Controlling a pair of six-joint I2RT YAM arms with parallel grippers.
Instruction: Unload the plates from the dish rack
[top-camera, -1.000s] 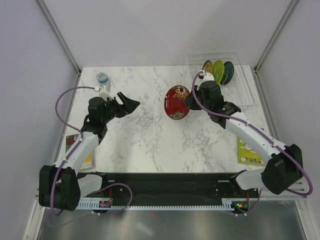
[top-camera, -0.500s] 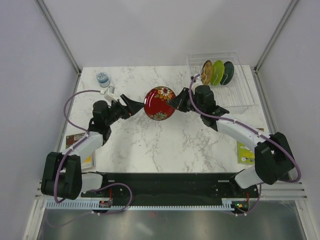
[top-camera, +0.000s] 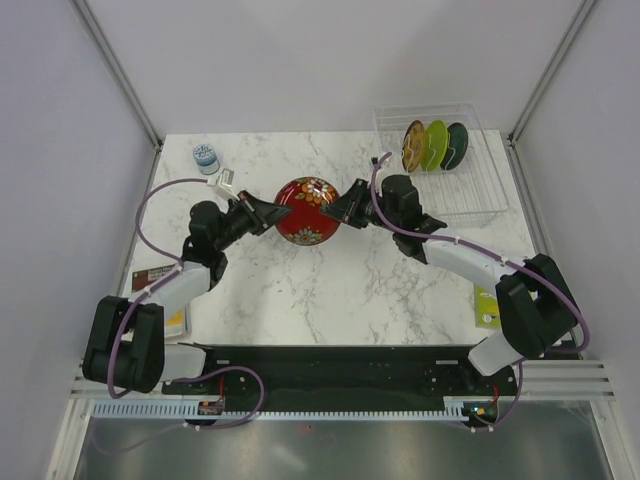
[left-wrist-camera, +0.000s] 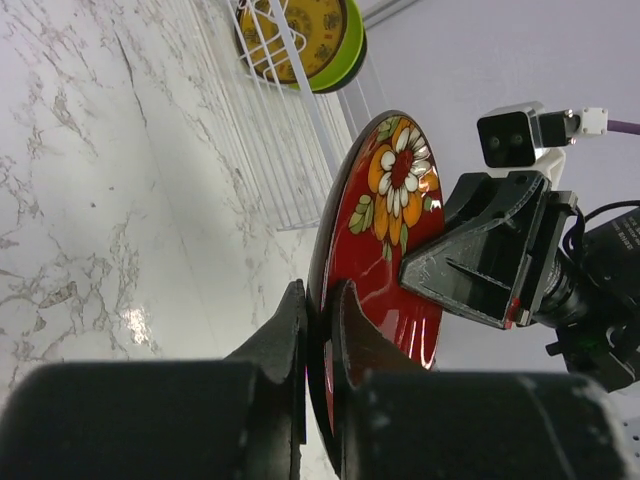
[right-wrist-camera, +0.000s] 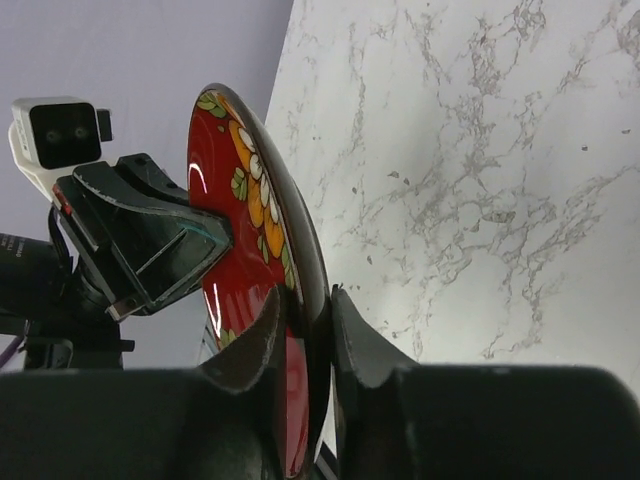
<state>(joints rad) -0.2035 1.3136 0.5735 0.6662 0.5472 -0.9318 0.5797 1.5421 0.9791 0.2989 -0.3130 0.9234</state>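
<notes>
The red floral plate (top-camera: 305, 210) hangs on edge above the middle of the table, between both arms. My left gripper (top-camera: 280, 213) is shut on its left rim; in the left wrist view its fingertips (left-wrist-camera: 318, 290) pinch the plate (left-wrist-camera: 390, 230). From the other side my right gripper (top-camera: 335, 212) is shut on the right rim, and in the right wrist view its fingers (right-wrist-camera: 310, 295) clamp the plate (right-wrist-camera: 250, 200). The dish rack (top-camera: 470, 190) stands at the back right and holds the amber (top-camera: 414, 143), lime green (top-camera: 435, 143) and dark teal (top-camera: 457, 145) plates upright.
A small blue-grey round container (top-camera: 205, 156) sits at the back left corner. A green-and-white card (top-camera: 495, 300) lies by the right edge and another printed card (top-camera: 160, 290) by the left edge. Grey walls close in the table on three sides.
My right arm carried the red plate leftward from near the rack to mid-table. My left arm reached in from the left and closed on the plate's other rim.
</notes>
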